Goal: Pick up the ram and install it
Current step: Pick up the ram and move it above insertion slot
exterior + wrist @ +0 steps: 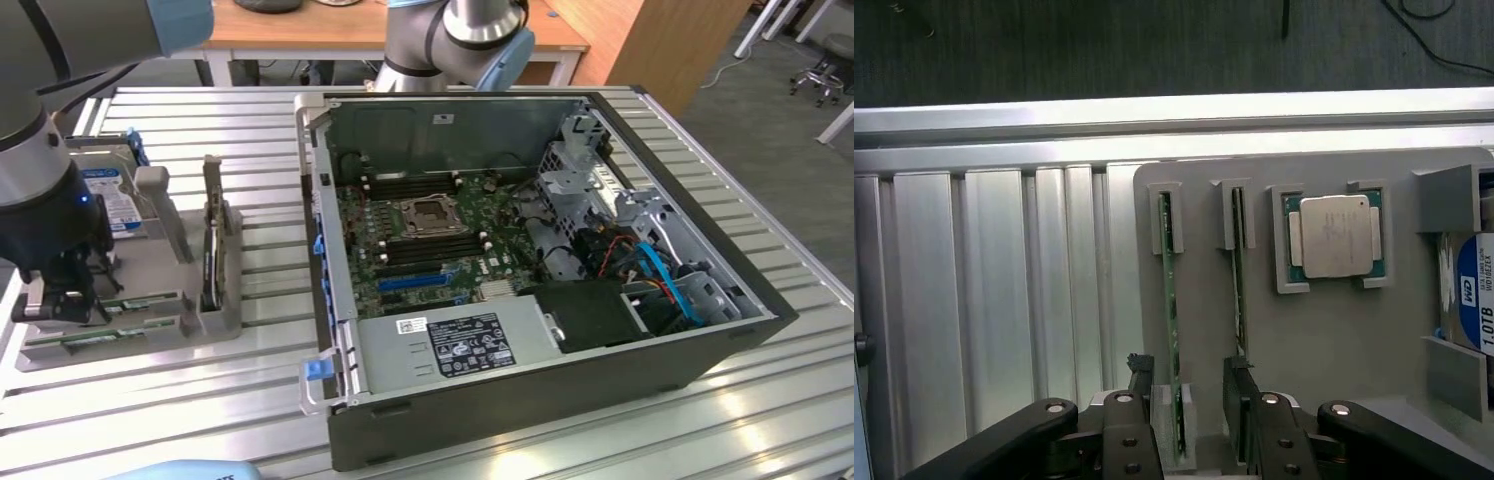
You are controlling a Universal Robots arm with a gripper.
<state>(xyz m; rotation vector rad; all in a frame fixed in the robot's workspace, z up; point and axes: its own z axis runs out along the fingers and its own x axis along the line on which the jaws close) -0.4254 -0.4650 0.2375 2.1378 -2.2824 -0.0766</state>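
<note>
Wrist view: 2 ram sticks [1169, 320] [1238, 270], 1 processor [1336, 235], 1 hard drive [1474, 290].

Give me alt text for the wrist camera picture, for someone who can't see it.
The open gripper straddles one ram stick standing on edge in a grey holder, a second ram stick beside it. The holder also carries a square processor chip and a hard drive, on a ribbed metal table.

Bright, even light glares off the ribbed metal table [1154, 115], leaving soft shadows.
</note>
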